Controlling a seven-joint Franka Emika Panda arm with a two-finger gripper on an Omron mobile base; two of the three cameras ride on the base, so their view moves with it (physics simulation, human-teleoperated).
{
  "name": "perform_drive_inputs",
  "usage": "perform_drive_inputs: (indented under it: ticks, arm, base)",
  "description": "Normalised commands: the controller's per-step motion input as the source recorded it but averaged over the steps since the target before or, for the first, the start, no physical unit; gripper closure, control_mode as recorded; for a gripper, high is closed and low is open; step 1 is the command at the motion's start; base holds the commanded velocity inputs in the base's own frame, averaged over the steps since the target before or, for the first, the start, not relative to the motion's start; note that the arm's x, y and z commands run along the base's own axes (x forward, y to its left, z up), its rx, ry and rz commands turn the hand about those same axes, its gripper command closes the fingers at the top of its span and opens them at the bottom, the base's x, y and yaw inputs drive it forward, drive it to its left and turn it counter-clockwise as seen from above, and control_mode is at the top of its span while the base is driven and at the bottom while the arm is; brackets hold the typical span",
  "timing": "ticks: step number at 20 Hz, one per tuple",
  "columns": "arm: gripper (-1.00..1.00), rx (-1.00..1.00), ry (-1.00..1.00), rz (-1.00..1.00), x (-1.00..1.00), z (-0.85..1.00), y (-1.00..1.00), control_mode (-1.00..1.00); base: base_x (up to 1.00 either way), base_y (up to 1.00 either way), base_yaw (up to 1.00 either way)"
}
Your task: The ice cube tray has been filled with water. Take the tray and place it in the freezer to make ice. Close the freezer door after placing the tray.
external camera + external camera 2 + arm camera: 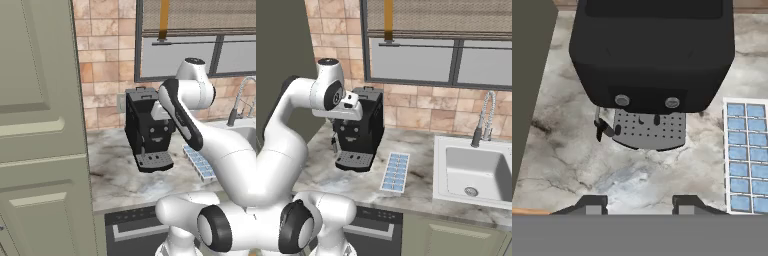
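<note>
Table: marbled grey-white top, its front edge running above a dark appliance panel. Left end closed off by a tall pale green panelled cabinet; back edge meets a tan tiled wall under a window.

Open room: a bare stretch of table lies in front of the coffee machine down to the front edge, and another between the cabinet and the machine. A narrower bare strip separates the tray from the sink.

Coffee machine: black, upright, set back near the wall, its perforated drip grille jutting forward.

Ice cube tray: flat white rectangle lying on the table just to the right of the coffee machine, apart from it, long side running front to back, near end close to the table's front edge. Contents: water, pale blue glossy squares in every cell visible. Untouched by the hand.

Sink: white basin sunk in the table at the right, drain at its bottom, a coiled grey tap behind it.

Hand: poised above the table in front of the coffee machine, left of the tray; fingertips stand partly apart with bare table between them, gripping nothing.
</note>
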Motion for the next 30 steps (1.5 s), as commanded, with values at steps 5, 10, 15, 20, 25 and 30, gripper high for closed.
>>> perform_drive_inputs:
  ticks: [5,10,15,20,25,30]
  arm:
    - [-1.0,0.0,0.0,-0.04,-0.24,0.0,-0.07,-1.0]
    - [-1.0,0.02,0.0,-0.11,-0.37,-0.08,-0.44,-1.0]
    - [-1.0,0.07,-0.07,-0.05,-0.26,-0.13,-0.57,-1.0]
    - [-1.0,0.01,0.0,0.0,-0.11,-0.09,-0.52,-1.0]
    - [-1.0,0.0,0.0,0.0,-0.16,-0.05,-0.55,-1.0]
    - [-1.0,0.0,0.0,-0.11,0.0,-0.1,-0.32,-1.0]
  base:
    - [0.0,0.0,0.0]
    - [0.0,0.0,0.0]
    - [0.0,0.0,0.0]
    - [0.0,0.0,0.0]
    - [0.0,0.0,0.0]
    - [0.0,0.0,0.0]
